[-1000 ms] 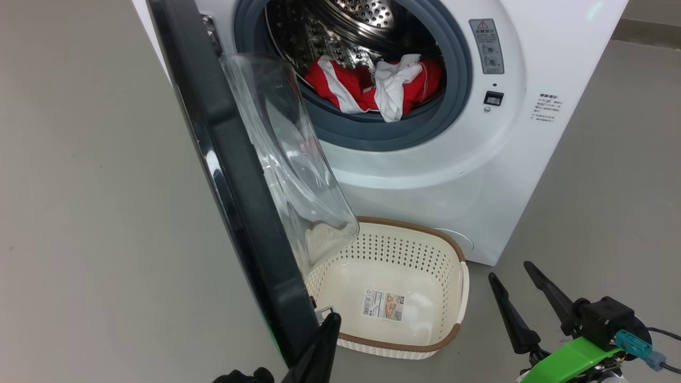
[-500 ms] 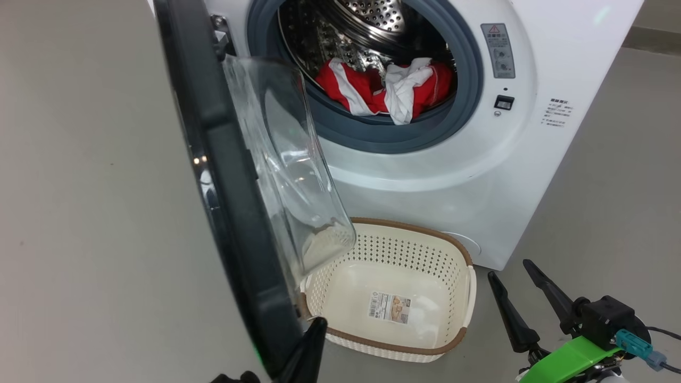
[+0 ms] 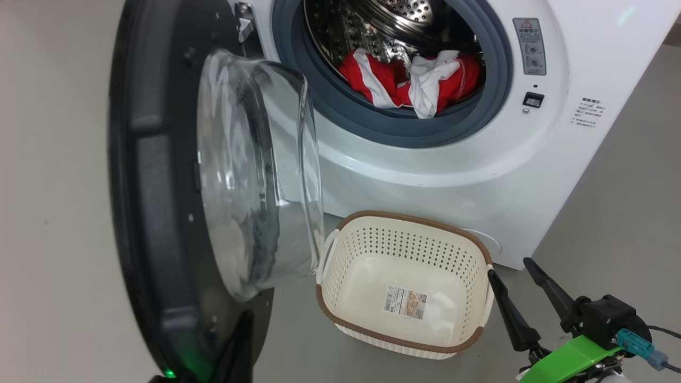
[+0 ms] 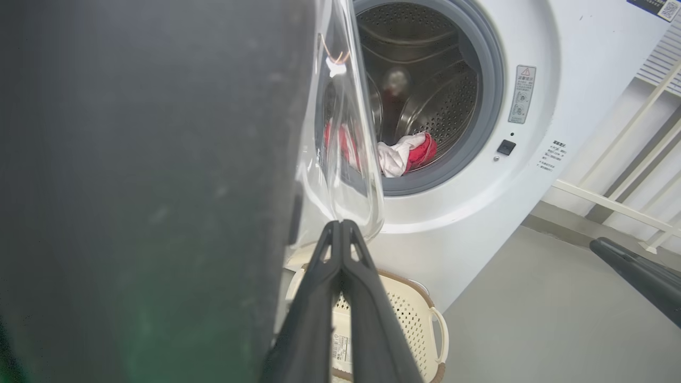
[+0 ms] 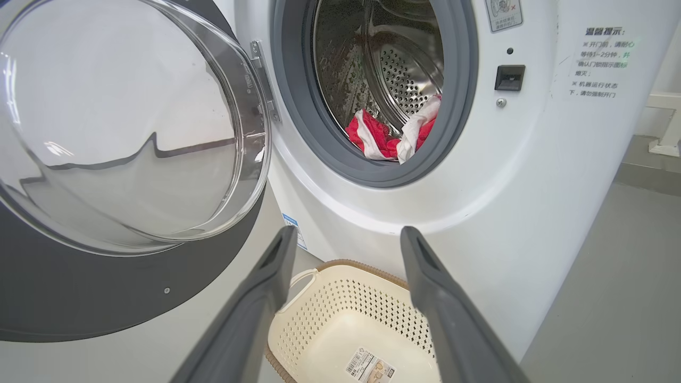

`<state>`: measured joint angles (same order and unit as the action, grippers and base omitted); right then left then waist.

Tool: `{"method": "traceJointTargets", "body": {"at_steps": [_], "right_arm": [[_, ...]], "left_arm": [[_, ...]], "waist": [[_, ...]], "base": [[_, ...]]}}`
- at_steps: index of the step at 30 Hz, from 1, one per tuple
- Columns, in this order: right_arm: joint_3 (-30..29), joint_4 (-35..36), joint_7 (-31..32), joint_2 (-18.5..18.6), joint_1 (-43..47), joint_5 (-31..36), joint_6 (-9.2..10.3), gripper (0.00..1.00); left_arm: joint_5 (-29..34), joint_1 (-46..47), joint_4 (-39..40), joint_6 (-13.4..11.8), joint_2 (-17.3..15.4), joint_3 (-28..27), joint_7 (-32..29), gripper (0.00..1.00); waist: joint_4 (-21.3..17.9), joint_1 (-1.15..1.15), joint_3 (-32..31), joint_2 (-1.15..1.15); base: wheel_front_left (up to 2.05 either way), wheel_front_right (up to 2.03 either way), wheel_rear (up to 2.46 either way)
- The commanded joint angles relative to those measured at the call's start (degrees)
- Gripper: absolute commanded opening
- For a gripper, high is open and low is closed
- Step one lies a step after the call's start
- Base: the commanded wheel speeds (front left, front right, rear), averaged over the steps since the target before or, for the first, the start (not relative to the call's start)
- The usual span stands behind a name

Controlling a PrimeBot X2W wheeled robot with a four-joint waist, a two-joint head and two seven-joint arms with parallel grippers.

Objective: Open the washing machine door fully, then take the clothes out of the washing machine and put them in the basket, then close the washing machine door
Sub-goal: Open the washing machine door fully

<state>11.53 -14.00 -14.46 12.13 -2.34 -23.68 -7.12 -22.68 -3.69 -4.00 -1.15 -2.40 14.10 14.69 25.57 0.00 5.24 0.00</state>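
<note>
Red-and-white clothes (image 3: pixel 412 85) sit inside the washing machine (image 3: pixel 425 175), upper middle; washing machine door (image 3: pixel 149 186) open at left, basket (image 3: pixel 404 244) below. Bottom edge: left gripper (image 4: pixel 340 226) pinched shut by the door, right gripper (image 3: pixel 509 267) spread wide.

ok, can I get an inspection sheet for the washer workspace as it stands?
surface: grey floor, bare, no spills seen
washing machine door: swung wide open to the left
washing machine: opening unobstructed
clothes: red-and-white heap inside the machine, near the front
basket: on the floor below the opening, no clothes in it
clutter: nothing seen
left gripper: fingers shut, empty, beside the door's lower edge; contact unclear
right gripper: fingers open, empty, just right of the basket
cables: dark lead at the right wrist
surroundings: pale rail frame beyond the machine
</note>
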Motion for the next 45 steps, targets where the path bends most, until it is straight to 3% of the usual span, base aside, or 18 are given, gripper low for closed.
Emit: {"method": "traceJointTargets", "body": {"at_steps": [1,10,14,37,45], "right_arm": [[0.93,1.59,-0.53,0.75,-0.47,0.14,-0.36,1.00],[1.26,1.85,-0.53,1.18,-0.92,-0.05,-0.36,1.00],[1.34,1.80,-0.53,1.37,-1.21,-0.02,-0.36,1.00],[0.86,2.13,-0.54,2.14,-3.07,0.24,-0.36,1.00],[0.80,2.23,-0.54,2.12,-3.69,0.35,-0.36,1.00]], "left_arm": [[0.38,0.45,1.40,-1.09,-0.48,-3.88,0.31,0.00],[1.00,0.66,1.40,-2.85,-0.48,-12.55,0.31,0.00],[-1.64,1.54,1.17,-3.07,-0.48,-16.84,0.31,0.00],[1.70,11.01,-4.49,-1.60,-0.48,-35.29,0.31,0.00],[5.52,15.32,-8.34,0.77,-0.48,-42.61,0.31,0.00]], "waist": [[0.21,0.00,0.23,0.00],[0.31,0.00,0.90,0.00],[0.07,0.00,1.40,0.00],[-1.11,0.00,4.40,0.00],[-1.92,0.00,5.88,0.00]], "base": [[0.00,0.00,0.00],[0.00,0.00,0.00],[0.00,0.00,0.00],[0.00,0.00,0.00],[0.00,0.00,0.00]]}}
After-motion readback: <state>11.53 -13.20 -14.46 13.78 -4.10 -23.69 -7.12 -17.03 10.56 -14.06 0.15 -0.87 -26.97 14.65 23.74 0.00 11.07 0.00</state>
